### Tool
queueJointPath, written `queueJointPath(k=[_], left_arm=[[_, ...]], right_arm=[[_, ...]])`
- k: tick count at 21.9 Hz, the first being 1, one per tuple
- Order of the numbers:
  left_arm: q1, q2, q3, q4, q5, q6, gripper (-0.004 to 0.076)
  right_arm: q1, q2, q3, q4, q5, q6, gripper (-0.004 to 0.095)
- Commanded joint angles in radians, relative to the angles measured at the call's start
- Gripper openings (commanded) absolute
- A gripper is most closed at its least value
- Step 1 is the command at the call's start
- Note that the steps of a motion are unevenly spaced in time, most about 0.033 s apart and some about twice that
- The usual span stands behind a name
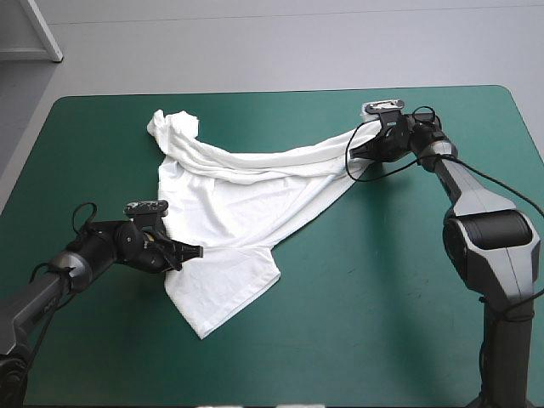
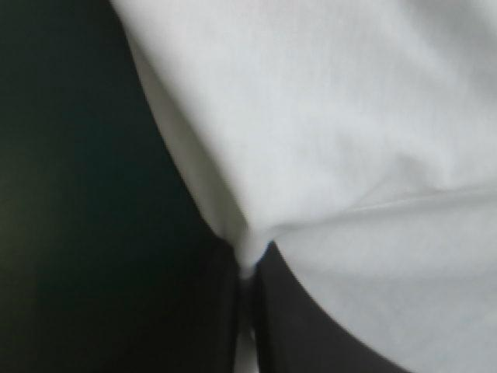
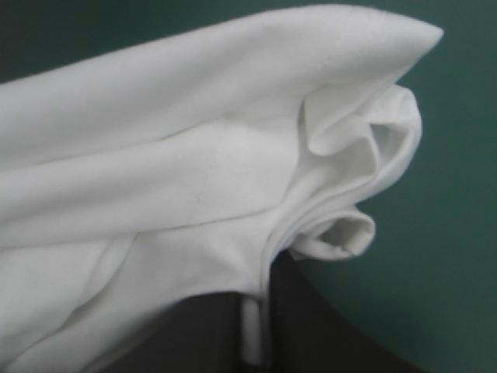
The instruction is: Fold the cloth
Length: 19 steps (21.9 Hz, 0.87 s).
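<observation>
While the white T-shirt (image 1: 242, 200) sprawls mid-frame on the teal-green cover (image 1: 382, 297), the left gripper (image 1: 194, 252) pinches its lower-left edge. At upper right, the right gripper (image 1: 357, 151) clamps a bunched corner

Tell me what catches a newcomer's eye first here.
The white T-shirt sprawls half-spread across the middle of the teal-green table. The left arm has its jaws shut on the shirt's left edge; the right arm holds a bunched corner stretched toward the far right.
</observation>
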Motion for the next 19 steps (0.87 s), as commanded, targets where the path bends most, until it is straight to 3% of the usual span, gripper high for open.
queueJointPath(k=[1,7,11,15,17,19], left_arm=[[-0.011,-0.007,-0.007,-0.004,0.023,-0.004,-0.0008],[-0.011,-0.095,-0.075,0.068,0.082,-0.014,-0.0008],[-0.011,-0.248,-0.291,0.233,0.277,-0.051,-0.0008],[-0.011,-0.340,-0.643,0.385,0.530,-0.034,-0.0008],[-0.011,-0.341,-0.919,0.415,0.662,0.024,-0.0008],[-0.011,-0.337,-1.129,0.415,0.696,0.065,-0.0008]], right_arm=[[-0.007,-0.073,-0.023,-0.044,0.004,0.000,-0.0019],[-0.007,-0.188,-0.042,-0.041,0.178,0.014,-0.0019],[-0.007,-0.403,-0.042,-0.037,0.311,0.045,-0.0019],[-0.007,-0.679,-0.042,-0.037,0.358,0.104,-0.0019],[-0.007,-0.850,-0.042,-0.047,0.345,0.106,-0.0019],[-0.007,-0.984,-0.042,-0.099,0.339,0.135,-0.0019]])
